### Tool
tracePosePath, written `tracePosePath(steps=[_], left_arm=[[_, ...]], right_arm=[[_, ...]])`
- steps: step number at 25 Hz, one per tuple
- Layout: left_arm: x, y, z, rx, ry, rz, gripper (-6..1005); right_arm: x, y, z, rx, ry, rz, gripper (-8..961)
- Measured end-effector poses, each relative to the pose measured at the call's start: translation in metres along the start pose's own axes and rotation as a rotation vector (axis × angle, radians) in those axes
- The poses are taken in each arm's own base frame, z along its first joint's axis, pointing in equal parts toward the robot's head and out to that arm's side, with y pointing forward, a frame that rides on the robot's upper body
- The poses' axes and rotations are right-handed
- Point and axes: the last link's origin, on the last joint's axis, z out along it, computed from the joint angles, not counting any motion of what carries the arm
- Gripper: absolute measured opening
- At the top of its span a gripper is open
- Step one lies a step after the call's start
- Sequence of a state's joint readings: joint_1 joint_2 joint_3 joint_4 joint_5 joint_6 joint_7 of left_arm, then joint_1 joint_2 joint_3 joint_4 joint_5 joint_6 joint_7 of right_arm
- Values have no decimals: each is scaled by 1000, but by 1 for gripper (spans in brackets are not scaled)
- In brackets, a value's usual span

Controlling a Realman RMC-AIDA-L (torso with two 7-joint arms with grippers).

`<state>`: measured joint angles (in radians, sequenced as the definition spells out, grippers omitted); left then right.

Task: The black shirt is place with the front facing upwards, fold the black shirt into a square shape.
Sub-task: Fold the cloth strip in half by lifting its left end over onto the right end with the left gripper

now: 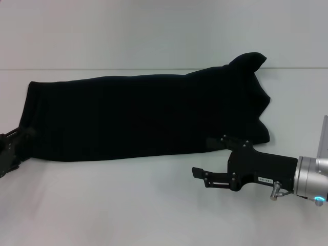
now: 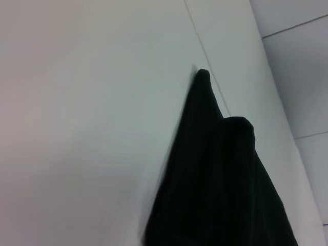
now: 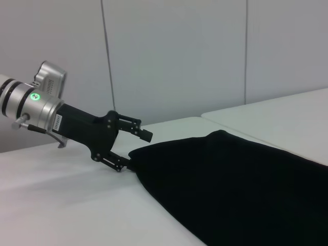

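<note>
The black shirt (image 1: 143, 115) lies as a long band across the white table (image 1: 154, 205), and no lettering shows on it. One bunched end (image 1: 248, 66) rises at the far right. My right gripper (image 1: 202, 157) is open at the shirt's near right edge, with one finger (image 1: 212, 141) over the cloth and the other (image 1: 197, 173) over bare table. My left gripper (image 1: 10, 151) is at the shirt's left corner. In the right wrist view the left gripper (image 3: 134, 151) stands open with the corner of the shirt (image 3: 230, 184) between its jaws. The left wrist view shows the shirt and the table.
A seam in the table (image 1: 102, 69) runs along just behind the shirt. A pale wall with panel joints (image 3: 179, 56) stands beyond the table in the right wrist view. An upright pale object (image 1: 324, 138) shows at the right border.
</note>
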<state>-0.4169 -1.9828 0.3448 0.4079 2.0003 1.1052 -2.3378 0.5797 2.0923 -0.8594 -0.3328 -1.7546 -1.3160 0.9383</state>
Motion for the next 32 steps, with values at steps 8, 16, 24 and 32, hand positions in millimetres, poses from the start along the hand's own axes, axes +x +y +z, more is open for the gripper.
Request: tracePosePath(steps=[8,16,24,32], left_arm=[[6,2,4,31,13,52,809],[9,7,10,58,-6,112,677],[11,9,12,56,-4,118,368],[12,8,11,59,9,116,77]], right_arm=[[0,0,0,3,-3,5,909],[-1,-1,0,4,-5,4,904],[-2,-2,1,2,-5,2,905],[-3,-1,2,1,-6,2,904]])
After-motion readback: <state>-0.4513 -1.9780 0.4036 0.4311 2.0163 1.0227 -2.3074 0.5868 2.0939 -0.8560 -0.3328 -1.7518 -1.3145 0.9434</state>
